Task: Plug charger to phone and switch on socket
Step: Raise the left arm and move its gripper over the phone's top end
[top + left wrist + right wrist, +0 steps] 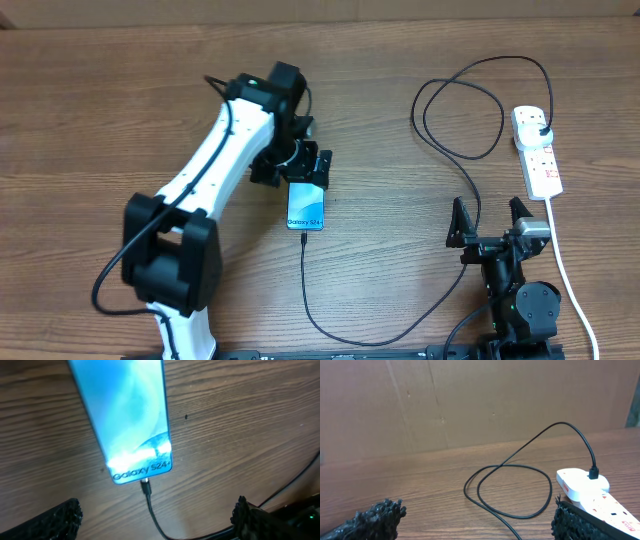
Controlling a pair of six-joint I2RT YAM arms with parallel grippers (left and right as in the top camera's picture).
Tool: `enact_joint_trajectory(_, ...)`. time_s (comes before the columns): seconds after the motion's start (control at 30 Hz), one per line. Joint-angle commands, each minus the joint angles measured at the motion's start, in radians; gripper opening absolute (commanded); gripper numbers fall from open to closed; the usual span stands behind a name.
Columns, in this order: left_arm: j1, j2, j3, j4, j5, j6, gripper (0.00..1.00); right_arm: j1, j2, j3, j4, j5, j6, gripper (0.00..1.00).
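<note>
Left gripper [156, 510] wide, empty, over phone [130, 415]; charger [149, 500] looks not fully seated. Right gripper [490, 218] wide; next, likely press socket [545, 170] switch.

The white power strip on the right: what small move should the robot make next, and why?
Probably the right gripper, open and empty, should reach forward to the socket and press its switch. The charger tip doesn't look fully seated in the phone, but its plug already sits in the strip.
</note>
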Motion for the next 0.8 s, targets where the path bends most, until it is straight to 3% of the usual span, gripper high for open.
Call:
enact_joint_trajectory(0.0, -0.026, 0.048, -0.005, 0.006, -0.031, -0.029, 1.0, 0.001, -0.01, -0.01, 0.004, 0.009, -0.001, 1.0)
enact_joint_trajectory(0.3, -0.055, 0.119, -0.005, 0.047, -0.173, -0.119, 1.0, 0.001, -0.01, -0.01, 0.004, 0.009, -0.001, 1.0)
enact_joint_trajectory(0.77, -0.056, 0.156, -0.005, 0.088, -0.169, -0.134, 1.0, 0.001, -0.01, -0.01, 0.004, 0.009, -0.001, 1.0)
